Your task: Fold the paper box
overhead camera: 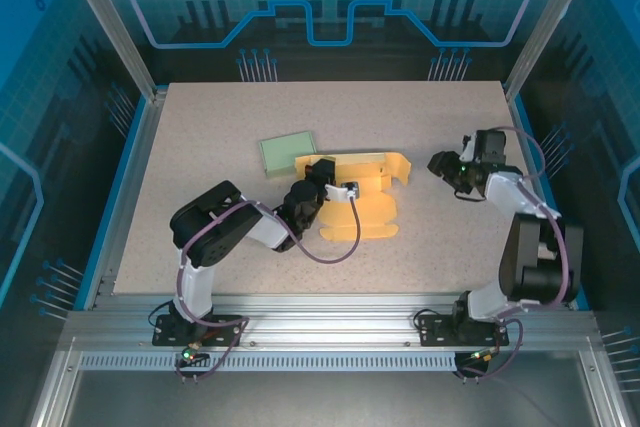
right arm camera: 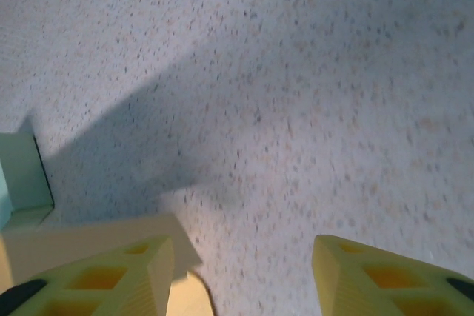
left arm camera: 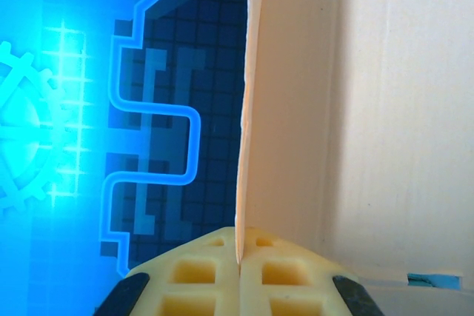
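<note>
The paper box (overhead camera: 362, 197) is a yellow-orange cardboard cutout lying partly flat mid-table, its far wall raised. My left gripper (overhead camera: 336, 187) is shut on one thin panel of it. In the left wrist view that panel (left arm camera: 285, 109) stands edge-on, pinched between the yellow fingers (left arm camera: 192, 271). My right gripper (overhead camera: 441, 163) hovers open just right of the box. Its wrist view looks down on bare tabletop between the two fingertips (right arm camera: 355, 271), with a corner of the box (right arm camera: 89, 238) at the lower left.
A pale green flat piece (overhead camera: 288, 153) lies just behind and left of the box; its edge (right arm camera: 22, 172) shows in the right wrist view. The speckled table (overhead camera: 220, 117) is bounded by blue walls and aluminium posts.
</note>
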Motion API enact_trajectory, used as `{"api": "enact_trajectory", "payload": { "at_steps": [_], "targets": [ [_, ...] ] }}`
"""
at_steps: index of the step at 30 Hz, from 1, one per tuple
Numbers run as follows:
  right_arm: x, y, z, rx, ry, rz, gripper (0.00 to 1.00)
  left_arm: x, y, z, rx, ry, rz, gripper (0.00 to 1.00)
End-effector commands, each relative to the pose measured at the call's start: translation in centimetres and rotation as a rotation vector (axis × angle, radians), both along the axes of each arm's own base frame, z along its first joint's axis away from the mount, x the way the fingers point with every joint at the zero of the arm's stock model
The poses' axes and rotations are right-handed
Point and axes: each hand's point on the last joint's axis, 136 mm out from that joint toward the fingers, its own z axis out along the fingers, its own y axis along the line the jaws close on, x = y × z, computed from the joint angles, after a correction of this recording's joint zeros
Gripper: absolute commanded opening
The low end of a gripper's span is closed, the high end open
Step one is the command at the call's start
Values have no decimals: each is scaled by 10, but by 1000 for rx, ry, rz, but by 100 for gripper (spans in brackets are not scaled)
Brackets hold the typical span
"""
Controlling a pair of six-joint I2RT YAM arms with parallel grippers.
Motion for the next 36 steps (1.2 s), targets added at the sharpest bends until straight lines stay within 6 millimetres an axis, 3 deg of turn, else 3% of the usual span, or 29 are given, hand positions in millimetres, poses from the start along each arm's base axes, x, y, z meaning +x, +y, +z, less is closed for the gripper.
{"api": "enact_trajectory", "payload": {
  "at_steps": [1,6,12,20,27,36],
  "targets": [
    [22,10,1,35,-28,72,52,-5,-8,-2,7,-31,-34,0],
    [42,32,-17,36,-13,146,52,-4,-8,-10,41,-60,-34,0],
    [44,55,-29,38,-16,213,52,-5,-9,-18,60,-49,-44,0],
    [19,68,-33,28,-32,245,50,-6,-10,-32,110,-41,-51,0],
    [-5,75,-35,3,-41,257,50,-4,-11,-31,121,-51,-50,0],
    [-20,95,-38,-18,-57,330,51,-4,-11,-38,141,-45,-51,0]
  ]
}}
